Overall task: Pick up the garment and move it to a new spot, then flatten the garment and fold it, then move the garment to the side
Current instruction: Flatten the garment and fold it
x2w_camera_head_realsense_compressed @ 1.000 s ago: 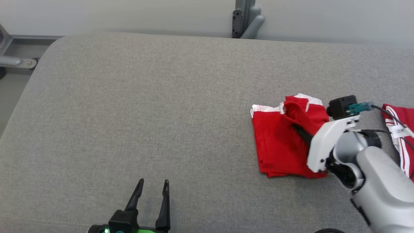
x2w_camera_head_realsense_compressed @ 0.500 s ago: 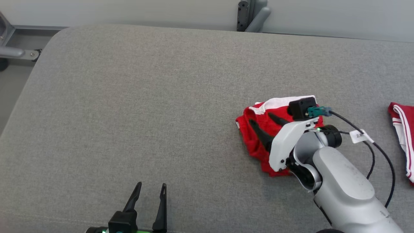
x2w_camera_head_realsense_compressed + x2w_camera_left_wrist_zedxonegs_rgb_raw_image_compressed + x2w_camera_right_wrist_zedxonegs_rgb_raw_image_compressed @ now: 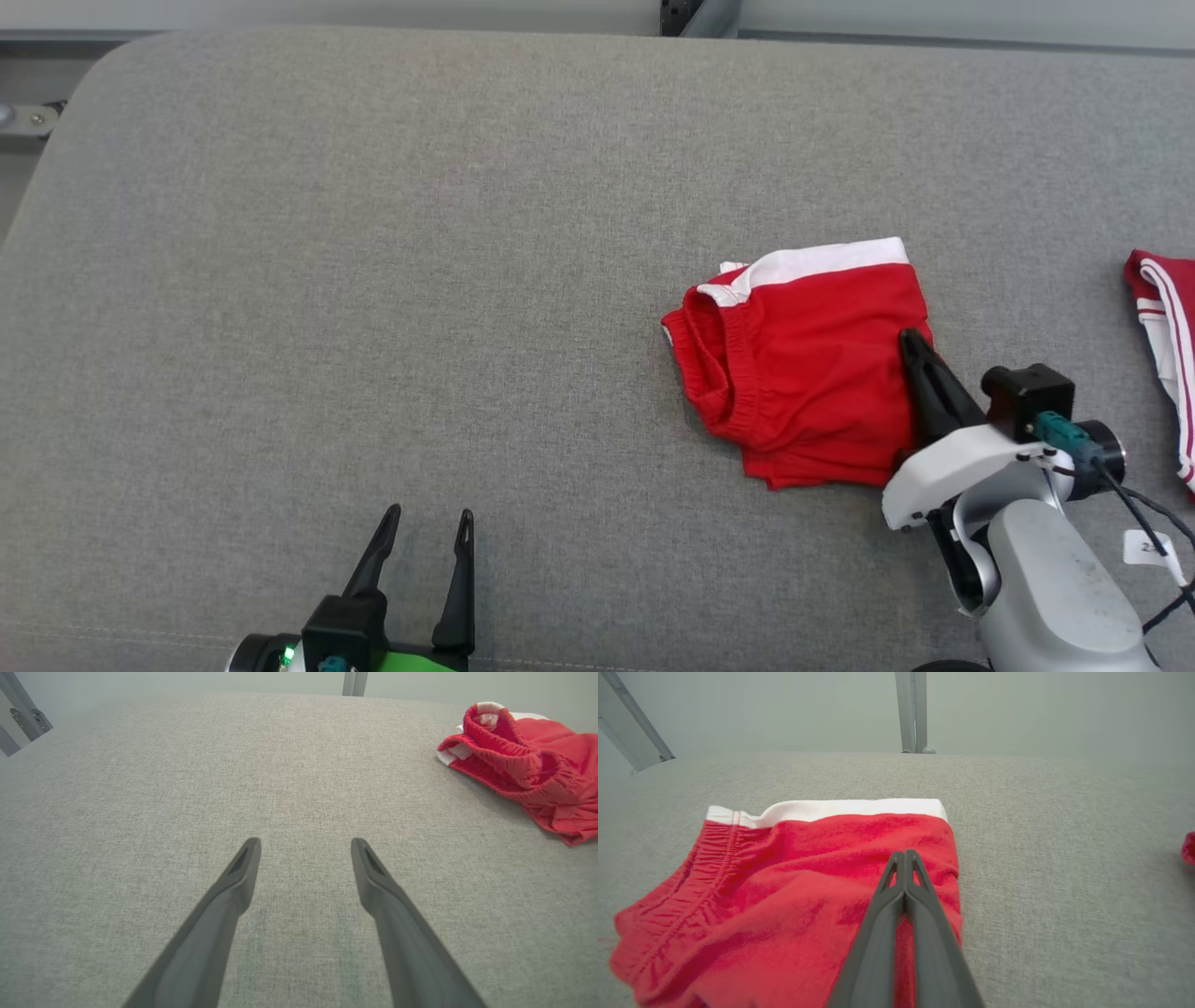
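Seen from the head, the garment (image 3: pixel 803 364), red with a white band along its far edge, lies folded into a rough square on the grey pad (image 3: pixel 373 280), right of the middle, its gathered waistband turned to the left. The right gripper (image 3: pixel 907 338) reaches in from the lower right, its two fingers pressed together with their tips over the garment's right edge; whether they touch the cloth I cannot tell. A second red cloth (image 3: pixel 1158 308) with white stripes lies at the pad's right edge, well apart from the garment. The left gripper (image 3: pixel 428 513) sits at the bottom left with its fingers spread and nothing between them, far from the garment. In the left wrist view, the left gripper (image 3: pixel 306 844) points across bare pad (image 3: pixel 140 788), fingers wide apart, and the garment (image 3: pixel 528 770) shows at the upper right as a low, rumpled heap with the waistband facing the camera. In the right wrist view, the right gripper (image 3: pixel 904 854) has its fingers closed against each other toward the tips, with red cloth seen through a narrow gap lower down, and its tips lie above the garment (image 3: pixel 784 882) near its right side, short of the white band. Grey pad (image 3: pixel 1064 835) spreads to the right, where a bit of the second red cloth (image 3: pixel 1190 848) shows at the edge.
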You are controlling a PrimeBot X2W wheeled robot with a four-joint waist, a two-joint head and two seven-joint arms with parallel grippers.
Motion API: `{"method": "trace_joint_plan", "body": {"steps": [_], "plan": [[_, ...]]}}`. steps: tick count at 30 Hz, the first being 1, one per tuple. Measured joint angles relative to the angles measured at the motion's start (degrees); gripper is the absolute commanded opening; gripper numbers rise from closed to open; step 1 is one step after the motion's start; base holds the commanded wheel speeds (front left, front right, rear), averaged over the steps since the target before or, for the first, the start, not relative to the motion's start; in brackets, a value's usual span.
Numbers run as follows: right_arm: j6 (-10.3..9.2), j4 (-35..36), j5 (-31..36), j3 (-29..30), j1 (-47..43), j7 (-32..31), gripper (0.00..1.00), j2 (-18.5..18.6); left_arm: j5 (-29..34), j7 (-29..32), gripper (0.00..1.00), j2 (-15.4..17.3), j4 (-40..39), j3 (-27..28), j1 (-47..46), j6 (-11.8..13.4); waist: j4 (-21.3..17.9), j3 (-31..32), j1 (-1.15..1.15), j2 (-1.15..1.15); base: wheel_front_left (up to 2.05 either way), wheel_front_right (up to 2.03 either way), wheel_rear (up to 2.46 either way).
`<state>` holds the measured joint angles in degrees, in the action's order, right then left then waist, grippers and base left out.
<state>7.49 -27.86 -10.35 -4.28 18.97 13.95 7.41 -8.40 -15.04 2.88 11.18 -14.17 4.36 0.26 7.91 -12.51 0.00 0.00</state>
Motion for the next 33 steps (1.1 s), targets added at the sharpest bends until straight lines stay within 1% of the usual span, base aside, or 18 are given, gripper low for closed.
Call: {"method": "trace_joint_plan", "body": {"steps": [3,6,10,15,18,21,23,27,28,29,30,33], "plan": [[0.0,-6.22,3.25,0.22,2.54,0.89,0.0,-1.87,0.52,0.0,1.0,-0.02,0.08,0.0,-1.19,-0.31,0.08,-1.7,0.0,0.0,0.0,0.0,0.0],[0.0,-5.97,4.6,-0.69,4.27,1.04,0.0,-3.56,0.75,0.0,1.0,-0.01,0.1,0.52,-1.77,-0.33,0.55,-2.77,0.0,0.0,0.0,0.0,0.0],[0.0,-5.05,5.34,-4.36,4.42,1.05,0.0,-4.52,0.88,0.0,1.0,-0.01,0.21,1.03,-1.87,-0.33,1.6,-3.04,0.0,0.0,0.0,0.0,0.0],[0.0,-7.31,1.27,-11.41,4.13,1.05,0.0,-4.56,0.13,0.0,1.0,0.0,0.24,0.74,-1.87,-0.24,2.21,-2.47,0.0,0.0,0.0,0.0,0.0],[0.0,-7.56,-0.32,-14.62,4.28,1.05,0.0,-4.56,-0.22,0.0,1.0,-0.01,0.3,0.16,-1.86,0.07,2.33,-2.07,0.0,0.0,0.0,0.0,0.0],[0.0,-7.24,-1.03,-16.1,4.3,1.07,0.0,-4.57,-0.31,0.0,1.0,-0.01,0.34,-0.13,-1.85,0.47,2.24,-1.84,0.0,0.0,0.0,0.0,0.0],[0.0,-5.97,-1.93,-18.12,4.15,1.07,0.0,-4.58,-0.94,0.0,1.0,-0.01,0.33,-0.26,-1.79,0.97,1.74,-1.54,0.0,0.0,0.0,0.0,0.0],[0.0,-3.88,-0.92,-17.62,3.57,1.07,0.0,-4.64,-1.32,0.0,1.0,-0.01,0.35,-0.05,-1.67,1.24,0.88,-1.1,0.0,0.0,0.0,0.0,0.0],[0.0,-2.38,-0.16,-17.04,3.2,1.05,0.25,-4.64,-1.57,0.0,1.0,-0.02,0.34,0.16,-1.62,1.24,0.58,-0.82,0.0,0.0,0.0,0.0,0.0],[0.0,-0.14,0.59,-16.15,2.46,1.07,0.73,-4.55,-1.78,0.0,1.0,-0.02,0.29,0.52,-1.53,1.24,0.31,-0.44,0.0,0.0,0.0,0.0,0.0],[0.0,2.56,1.29,-14.86,1.4,1.07,1.0,-4.57,-2.07,0.0,1.0,-0.02,0.16,0.9,-1.42,1.24,0.04,0.01,0.0,0.0,0.0,0.0,0.0],[0.0,11.41,4.12,-10.44,-3.54,1.11,1.0,-4.67,-2.35,0.0,1.0,-0.03,-0.43,2.79,-0.49,1.35,-1.01,1.48,0.0,0.0,0.0,0.0,0.0]]}}
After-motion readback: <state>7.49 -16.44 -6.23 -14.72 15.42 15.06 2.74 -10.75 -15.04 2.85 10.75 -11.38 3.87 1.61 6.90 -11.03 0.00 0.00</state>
